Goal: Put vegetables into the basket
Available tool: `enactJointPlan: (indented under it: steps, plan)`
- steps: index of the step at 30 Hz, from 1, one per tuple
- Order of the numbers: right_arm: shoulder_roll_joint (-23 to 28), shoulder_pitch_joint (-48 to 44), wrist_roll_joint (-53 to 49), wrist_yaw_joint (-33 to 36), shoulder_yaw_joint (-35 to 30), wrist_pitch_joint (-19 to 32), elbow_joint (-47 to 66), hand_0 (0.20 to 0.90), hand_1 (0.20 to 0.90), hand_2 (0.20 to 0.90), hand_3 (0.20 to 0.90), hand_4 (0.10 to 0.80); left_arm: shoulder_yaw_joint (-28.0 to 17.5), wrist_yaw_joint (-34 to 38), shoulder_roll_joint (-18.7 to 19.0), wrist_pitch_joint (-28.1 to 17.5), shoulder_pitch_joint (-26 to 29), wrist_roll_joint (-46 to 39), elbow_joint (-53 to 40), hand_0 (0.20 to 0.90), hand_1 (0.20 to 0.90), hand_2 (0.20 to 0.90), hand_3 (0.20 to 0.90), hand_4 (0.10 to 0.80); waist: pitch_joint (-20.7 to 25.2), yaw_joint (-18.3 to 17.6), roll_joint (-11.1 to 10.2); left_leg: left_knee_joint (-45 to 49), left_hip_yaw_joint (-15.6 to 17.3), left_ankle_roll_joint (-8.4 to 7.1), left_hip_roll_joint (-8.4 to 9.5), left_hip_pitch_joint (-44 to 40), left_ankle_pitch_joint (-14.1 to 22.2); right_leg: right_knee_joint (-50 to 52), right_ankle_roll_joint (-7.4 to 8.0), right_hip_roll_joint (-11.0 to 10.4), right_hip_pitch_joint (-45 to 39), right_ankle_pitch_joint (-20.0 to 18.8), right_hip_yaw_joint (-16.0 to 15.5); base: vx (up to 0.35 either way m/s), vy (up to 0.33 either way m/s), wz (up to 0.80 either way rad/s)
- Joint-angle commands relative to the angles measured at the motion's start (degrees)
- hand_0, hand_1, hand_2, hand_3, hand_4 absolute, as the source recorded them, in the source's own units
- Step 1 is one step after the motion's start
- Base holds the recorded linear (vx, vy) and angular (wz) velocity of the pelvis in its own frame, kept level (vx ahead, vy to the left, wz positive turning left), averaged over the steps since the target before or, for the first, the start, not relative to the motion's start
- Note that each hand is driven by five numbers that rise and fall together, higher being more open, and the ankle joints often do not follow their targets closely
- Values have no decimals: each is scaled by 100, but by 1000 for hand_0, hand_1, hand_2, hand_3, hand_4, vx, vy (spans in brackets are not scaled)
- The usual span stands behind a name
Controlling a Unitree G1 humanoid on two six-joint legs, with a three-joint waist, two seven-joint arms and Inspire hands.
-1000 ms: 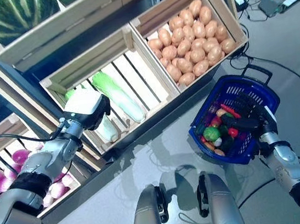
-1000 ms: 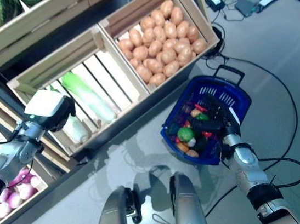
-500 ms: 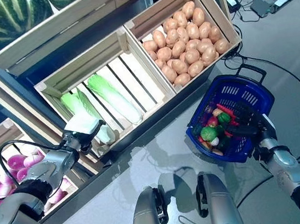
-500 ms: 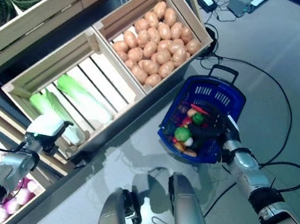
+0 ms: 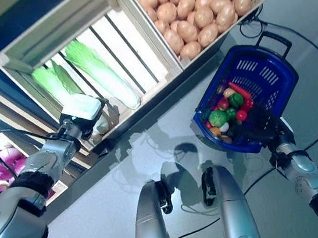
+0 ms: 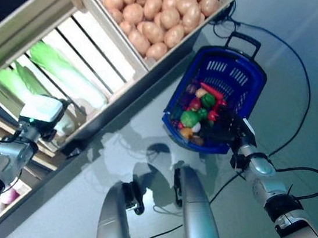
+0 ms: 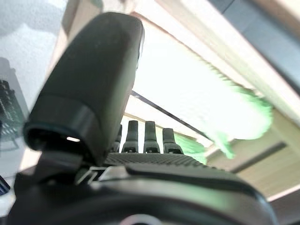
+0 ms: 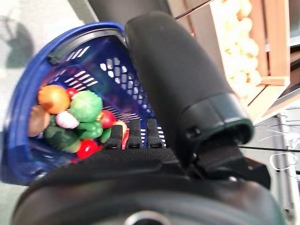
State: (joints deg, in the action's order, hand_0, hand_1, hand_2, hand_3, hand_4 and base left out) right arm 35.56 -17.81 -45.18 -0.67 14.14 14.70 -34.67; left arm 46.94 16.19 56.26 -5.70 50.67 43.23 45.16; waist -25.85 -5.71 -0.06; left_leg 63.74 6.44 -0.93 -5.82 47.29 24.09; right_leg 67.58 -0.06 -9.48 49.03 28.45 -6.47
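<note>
Right hand [image 5: 261, 130] is open over the near side of the blue basket [image 5: 262, 76], tilted, handle pointing away, vegetables [image 5: 226, 112] piled toward the hand, above grey floor [image 5: 102, 220]; left hand [image 5: 82, 112] extends straight-fingered into the cabbage crate [image 5: 112, 72].

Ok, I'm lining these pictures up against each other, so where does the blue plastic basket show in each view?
Left eye view: blue plastic basket right of centre, below the wooden crate of potatoes.
Right eye view: basket right of centre, below the same crate.
Left wrist view: just a sliver of it at the far left edge.
Right wrist view: basket fills the space past the right robot hand.
Shared landmark: the potato crate.
</note>
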Motion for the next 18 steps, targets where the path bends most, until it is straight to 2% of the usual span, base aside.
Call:
enactJointPlan:
  steps: [1, 6, 12, 14, 18]
  plan:
    - [524, -269, -48, -200, -145, 421, 241, 900, 900, 900, 900, 800, -13, 331, 368, 380, 530, 270, 51, 900, 900, 900, 900, 800, 412, -38, 94, -834, 307, 353, 100, -18, -405, -860, -154, -22, -37, -957, 10, -27, 18, -4]
    - [642, -461, -97, -116, -93, 488, 188, 900, 900, 900, 900, 800, 223, 442, 351, 252, 736, 816, 295, 900, 900, 900, 900, 800, 304, -43, 97, -622, 199, 325, 96, 309, -385, -653, -166, -52, 248, -918, 22, -13, 10, -1]
    - [763, -475, -137, 59, -164, 620, 298, 900, 900, 900, 900, 800, 435, -86, 389, 265, 857, 1197, 342, 900, 900, 900, 900, 800, 185, -37, 102, -147, 63, 364, 103, 956, -321, -231, -185, -116, 845, -861, 59, -34, 7, 6]
    - [802, -403, -107, 157, -247, 665, 434, 900, 900, 900, 900, 800, 428, -480, 450, 349, 747, 1190, 368, 900, 900, 900, 900, 800, 144, -30, 108, 47, 34, 377, 123, 1220, -288, -79, -176, -139, 1099, -856, 58, -28, 17, 10]
    - [845, -293, -50, 223, -333, 672, 570, 900, 900, 900, 900, 800, 306, -730, 500, 455, 444, 1141, 446, 900, 900, 900, 900, 800, 100, -22, 118, 148, 18, 391, 125, 1393, -278, 6, -174, -148, 1275, -869, 71, -11, 18, 3]
